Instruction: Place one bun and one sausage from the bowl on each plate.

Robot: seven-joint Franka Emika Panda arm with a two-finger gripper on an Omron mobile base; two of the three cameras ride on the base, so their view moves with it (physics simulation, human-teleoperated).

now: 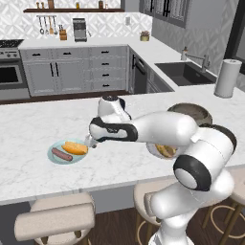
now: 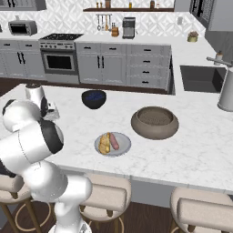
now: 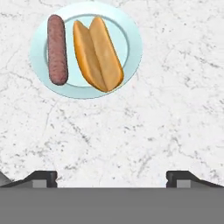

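Note:
A pale blue plate [image 3: 131,41] lies on the marble island with a reddish sausage [image 3: 57,49] and a split bun [image 3: 97,53] side by side on it. In the left base view this plate [image 1: 54,149] is at the left, and my gripper [image 1: 90,142] hovers just beside its right rim. My gripper [image 3: 111,179] is open, its fingertips wide apart with nothing between them. The light grey plate [image 2: 125,145] holds another bun [image 2: 104,144] and sausage [image 2: 114,142]. The dark bowl [image 2: 93,98] stands farther back on the island.
A large brown bowl [image 2: 154,122] sits right of the grey plate. Stools [image 1: 55,220] line the island's front edge. A paper towel roll [image 1: 227,78] and a sink [image 1: 186,72] are at the back right.

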